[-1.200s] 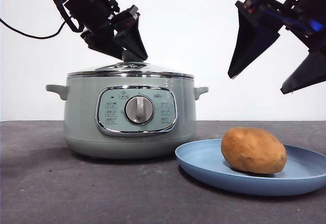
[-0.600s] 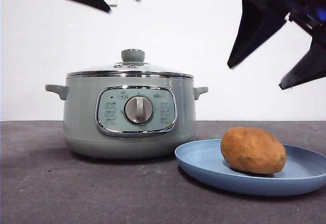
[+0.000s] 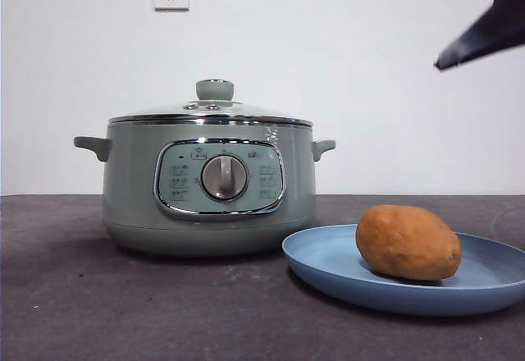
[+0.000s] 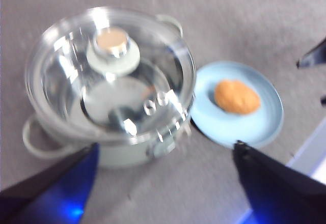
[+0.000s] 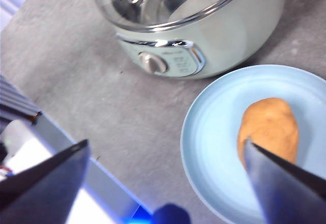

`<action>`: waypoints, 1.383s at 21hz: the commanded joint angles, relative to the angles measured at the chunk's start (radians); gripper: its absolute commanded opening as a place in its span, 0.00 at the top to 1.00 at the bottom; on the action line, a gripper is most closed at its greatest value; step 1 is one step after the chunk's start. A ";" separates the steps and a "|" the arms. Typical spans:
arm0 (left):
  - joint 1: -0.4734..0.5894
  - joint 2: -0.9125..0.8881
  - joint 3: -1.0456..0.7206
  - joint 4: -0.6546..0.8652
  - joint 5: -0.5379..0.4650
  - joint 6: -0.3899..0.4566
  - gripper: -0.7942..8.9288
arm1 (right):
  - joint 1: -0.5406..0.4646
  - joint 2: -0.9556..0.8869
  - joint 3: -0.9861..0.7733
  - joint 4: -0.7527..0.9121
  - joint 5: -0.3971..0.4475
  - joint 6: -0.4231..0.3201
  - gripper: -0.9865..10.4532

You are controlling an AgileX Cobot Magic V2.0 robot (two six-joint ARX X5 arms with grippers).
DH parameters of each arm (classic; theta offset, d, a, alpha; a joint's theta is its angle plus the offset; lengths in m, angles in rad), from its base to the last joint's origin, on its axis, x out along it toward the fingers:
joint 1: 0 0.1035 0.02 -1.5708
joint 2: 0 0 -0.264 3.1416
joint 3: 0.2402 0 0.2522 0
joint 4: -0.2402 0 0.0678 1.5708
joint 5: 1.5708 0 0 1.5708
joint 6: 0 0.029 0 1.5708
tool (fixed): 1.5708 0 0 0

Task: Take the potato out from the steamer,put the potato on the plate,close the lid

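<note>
We start with the steamer [image 3: 209, 185], left of centre in the front view on the dark table [image 3: 98, 303], its dial facing us. The lid [image 3: 211, 112] sits level on the rim all the way round, knob up, which reads to us as the pot already being closed; the left wrist view shows the glass seated squarely too.

Next the plate [image 3: 328, 267], at lower right of the front view, just beside the steamer's base, whether touching we cannot tell. It lies close enough to keep the carry short, we judge.

The potato [image 3: 408, 243] rests on its side on the plate, toward the plate's middle, so it should not roll off.

Both grippers hang high and clear. Our left gripper [image 4: 163, 178] has its jaws spread wide with nothing between them, above the pot. Our right gripper [image 5: 168, 183] is likewise parted and empty above the plate. With nothing left to hold, we judge the task finished.
</note>
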 commanded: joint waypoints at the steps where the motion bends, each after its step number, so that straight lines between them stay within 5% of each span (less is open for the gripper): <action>1: -0.003 -0.007 -0.005 -0.042 0.005 -0.007 0.93 | 0.002 -0.006 0.016 -0.008 -0.031 0.003 0.84; 2: -0.003 -0.007 -0.005 -0.070 0.005 -0.007 0.93 | 0.003 -0.010 0.016 -0.007 -0.039 0.002 0.94; 21: -0.005 -0.005 -0.005 -0.077 -0.002 0.031 0.92 | 0.001 -0.011 0.016 -0.009 -0.030 0.002 0.91; 25: 0.138 -0.099 -0.026 0.129 -0.046 0.123 0.92 | 0.001 -0.011 0.016 -0.010 -0.030 0.002 0.91; 29: 0.318 -0.309 -0.254 0.494 0.015 0.106 0.92 | 0.001 -0.011 0.016 -0.009 -0.030 0.002 0.91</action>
